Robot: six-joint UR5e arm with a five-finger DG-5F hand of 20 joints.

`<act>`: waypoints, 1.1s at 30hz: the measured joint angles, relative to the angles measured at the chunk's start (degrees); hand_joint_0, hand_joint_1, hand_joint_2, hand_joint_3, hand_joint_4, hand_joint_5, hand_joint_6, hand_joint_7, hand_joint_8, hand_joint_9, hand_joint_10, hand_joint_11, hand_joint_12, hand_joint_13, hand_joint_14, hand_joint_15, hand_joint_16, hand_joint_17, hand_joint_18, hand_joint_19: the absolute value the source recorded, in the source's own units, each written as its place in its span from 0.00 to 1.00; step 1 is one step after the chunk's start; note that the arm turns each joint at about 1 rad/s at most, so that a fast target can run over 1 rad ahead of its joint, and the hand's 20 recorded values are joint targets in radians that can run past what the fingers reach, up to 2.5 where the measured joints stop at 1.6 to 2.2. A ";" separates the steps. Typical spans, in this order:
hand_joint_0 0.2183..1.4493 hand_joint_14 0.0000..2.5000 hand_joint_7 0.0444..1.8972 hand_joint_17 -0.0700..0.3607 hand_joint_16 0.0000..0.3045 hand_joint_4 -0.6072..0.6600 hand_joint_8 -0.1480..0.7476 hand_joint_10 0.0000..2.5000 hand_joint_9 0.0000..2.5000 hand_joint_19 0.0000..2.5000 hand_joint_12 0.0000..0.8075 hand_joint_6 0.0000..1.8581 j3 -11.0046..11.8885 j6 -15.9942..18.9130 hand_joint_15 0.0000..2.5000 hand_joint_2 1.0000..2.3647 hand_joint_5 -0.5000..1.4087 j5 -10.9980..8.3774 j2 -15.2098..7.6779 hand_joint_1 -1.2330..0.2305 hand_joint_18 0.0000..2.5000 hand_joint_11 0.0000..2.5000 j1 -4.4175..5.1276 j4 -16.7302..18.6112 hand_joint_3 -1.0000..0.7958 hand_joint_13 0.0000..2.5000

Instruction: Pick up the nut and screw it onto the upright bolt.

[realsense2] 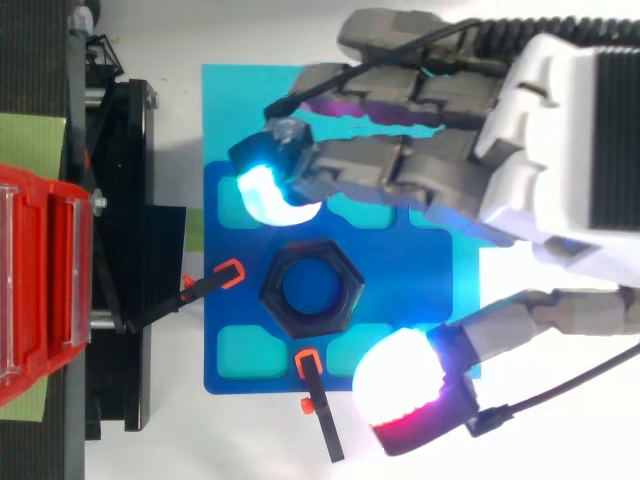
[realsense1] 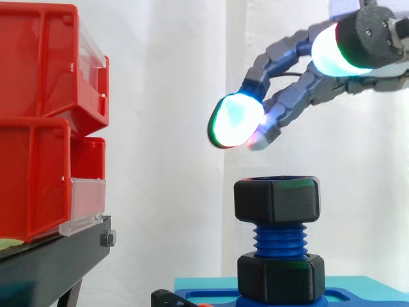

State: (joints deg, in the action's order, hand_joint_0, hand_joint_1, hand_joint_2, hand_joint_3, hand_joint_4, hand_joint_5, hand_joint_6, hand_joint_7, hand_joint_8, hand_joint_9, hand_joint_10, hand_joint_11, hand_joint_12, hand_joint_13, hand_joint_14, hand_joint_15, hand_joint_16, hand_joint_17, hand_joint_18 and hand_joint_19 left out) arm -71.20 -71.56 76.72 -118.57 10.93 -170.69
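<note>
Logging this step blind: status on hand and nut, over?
Hand open, hovering above the nut, holding nothing. Nut sits atop the blue bolt, threads showing below it. Second nut at the bolt's foot. Path down unobstructed.

In the side view the robot hand point(realsense1: 291, 105) is cut off by the top and right edges. The upper end of the bolt point(realsense1: 279, 239) is hidden inside the nut point(realsense1: 276, 199), and its foot is covered by a lower nut point(realsense1: 281, 276). The blue base point(realsense1: 358, 295) is cut by the bottom edge, the red bins point(realsense1: 32, 128) by the left and top edges. From above, part of the blue base is hidden beneath the fingers point(realsense2: 370, 165)
</note>
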 measured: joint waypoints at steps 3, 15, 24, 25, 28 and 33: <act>0.15 0.00 0.29 0.46 0.19 0.61 0.45 0.00 0.20 0.00 0.48 0.27 0.01 0.06 0.00 0.00 0.17 0.32 -0.36 0.70 0.00 0.00 0.07 0.49 0.28 0.04; 0.15 0.00 0.30 0.46 0.19 0.61 0.44 0.00 0.16 0.00 0.47 0.27 -2.64 0.25 0.00 0.00 0.18 0.75 -0.50 0.75 0.00 0.00 0.07 0.89 0.28 0.01; 0.16 0.00 0.30 0.46 0.19 0.61 0.44 0.00 0.16 0.00 0.48 0.27 -3.13 0.28 0.00 0.00 0.18 1.54 -0.52 0.73 0.00 0.00 -0.02 2.53 0.28 0.02; 0.16 0.00 0.30 0.46 0.19 0.61 0.44 0.00 0.16 0.00 0.48 0.27 -3.13 0.28 0.00 0.00 0.18 1.55 -0.52 0.72 0.00 0.00 -0.02 2.73 0.28 0.02; 0.16 0.00 0.31 0.46 0.19 0.61 0.44 0.00 0.16 0.00 0.48 0.27 -3.15 0.28 0.00 0.00 0.18 1.58 -0.53 0.72 0.00 0.00 -0.02 3.15 0.28 0.02; 0.16 0.00 0.31 0.46 0.19 0.62 0.45 0.00 0.16 0.00 0.49 0.27 -3.16 0.26 0.00 0.00 0.18 1.71 -0.58 0.71 0.00 0.00 0.10 4.95 0.28 0.03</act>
State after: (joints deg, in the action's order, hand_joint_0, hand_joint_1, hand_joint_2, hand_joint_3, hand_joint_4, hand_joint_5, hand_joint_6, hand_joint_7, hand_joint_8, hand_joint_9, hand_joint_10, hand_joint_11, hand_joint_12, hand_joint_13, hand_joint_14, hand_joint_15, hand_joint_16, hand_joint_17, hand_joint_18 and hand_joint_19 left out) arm -74.36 -71.31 78.42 -119.15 11.03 -165.74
